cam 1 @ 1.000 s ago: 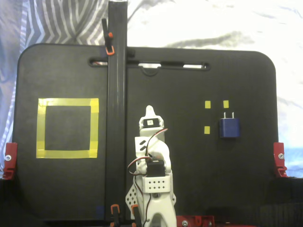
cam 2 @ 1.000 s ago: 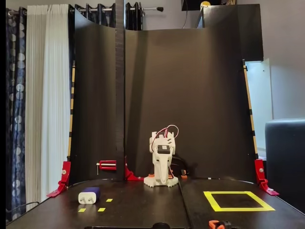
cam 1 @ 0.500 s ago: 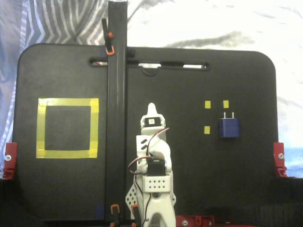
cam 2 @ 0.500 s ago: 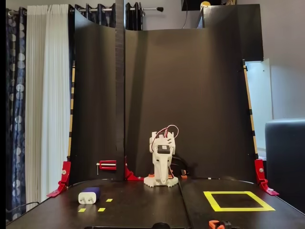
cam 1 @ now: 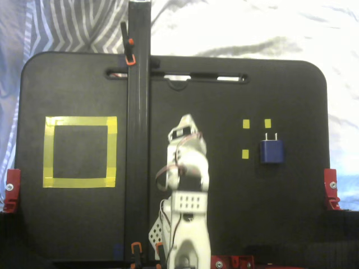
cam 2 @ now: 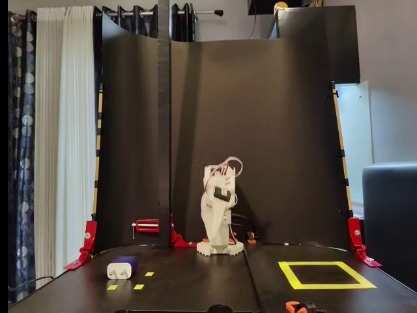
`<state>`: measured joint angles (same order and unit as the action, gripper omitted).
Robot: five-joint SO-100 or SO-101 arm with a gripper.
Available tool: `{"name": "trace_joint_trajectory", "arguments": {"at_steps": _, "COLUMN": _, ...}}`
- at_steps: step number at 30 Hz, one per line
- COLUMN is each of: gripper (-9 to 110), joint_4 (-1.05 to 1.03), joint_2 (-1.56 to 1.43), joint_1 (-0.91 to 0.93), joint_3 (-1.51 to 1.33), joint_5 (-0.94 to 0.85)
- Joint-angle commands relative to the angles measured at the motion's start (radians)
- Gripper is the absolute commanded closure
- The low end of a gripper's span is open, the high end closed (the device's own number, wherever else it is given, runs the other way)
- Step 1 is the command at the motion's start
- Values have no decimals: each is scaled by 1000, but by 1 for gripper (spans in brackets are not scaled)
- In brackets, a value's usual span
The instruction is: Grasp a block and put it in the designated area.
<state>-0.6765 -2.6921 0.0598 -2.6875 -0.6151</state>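
Lying flat on the black desk (cam 1: 280,84), apart from everything: the block (cam 1: 271,151), just right of three small yellow tape squares (cam 1: 245,124) with its two silvery prongs (cam 1: 271,136) pointing away from the arm's base, and far across the desk from the big yellow-taped square (cam 1: 80,151), which is empty. Probably light, rigid and smooth-sided, hence best pinched across the two flat side faces at mid-body, clear of the prongs, to avoid slipping or twisting. Folded near the base and well short of the block: the arm (cam 1: 185,168), with jaws too small and foreshortened to tell whether spread or closed.
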Motion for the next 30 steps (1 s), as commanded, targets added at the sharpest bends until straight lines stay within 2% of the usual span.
{"name": "trace_joint_trajectory", "arguments": {"at_steps": 1, "gripper": 101, "joint_4": -3, "joint_2": 91, "joint_1": 15, "joint_3": 126, "joint_5": -81}}
{"name": "trace_joint_trajectory", "arguments": {"at_steps": 6, "gripper": 101, "joint_4": -11, "joint_2": 193, "joint_1": 35, "joint_3": 242, "joint_5": -201}}
{"name": "trace_joint_trajectory", "arguments": {"at_steps": 13, "gripper": 101, "joint_4": -140, "joint_2": 328, "joint_1": 69, "joint_3": 425, "joint_5": -402}}
{"name": "trace_joint_trajectory", "arguments": {"at_steps": 20, "gripper": 101, "joint_4": -397, "joint_2": 453, "joint_1": 129, "joint_3": 603, "joint_5": -696}}
{"name": "trace_joint_trajectory", "arguments": {"at_steps": 30, "gripper": 102, "joint_4": -623, "joint_2": 612, "joint_1": 305, "joint_3": 735, "joint_5": -1114}}
